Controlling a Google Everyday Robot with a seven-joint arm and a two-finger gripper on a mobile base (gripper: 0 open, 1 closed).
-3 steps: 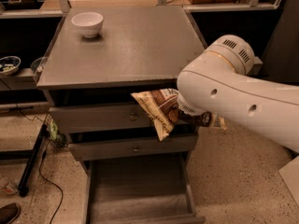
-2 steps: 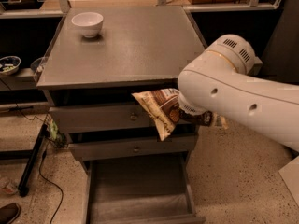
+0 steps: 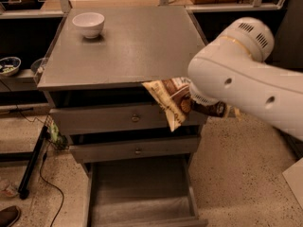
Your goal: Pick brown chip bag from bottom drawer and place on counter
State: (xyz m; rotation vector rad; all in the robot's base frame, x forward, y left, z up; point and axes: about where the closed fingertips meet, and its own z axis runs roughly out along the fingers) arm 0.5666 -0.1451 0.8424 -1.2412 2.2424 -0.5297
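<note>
The brown chip bag, cream-tan with a dark brown print, hangs in the air in front of the top drawer, its upper edge level with the front edge of the counter. My gripper is shut on the bag's middle and is mostly hidden behind my white arm. The bottom drawer stands pulled out below, its grey floor bare.
A white bowl sits at the counter's back left. The two upper drawers with small knobs are nearly shut. Dark shelves with a small dish stand to the left, and a cable runs along the floor.
My arm has lifted the bag a little higher and to the right, from mid-drawer height up to the counter's front edge.
</note>
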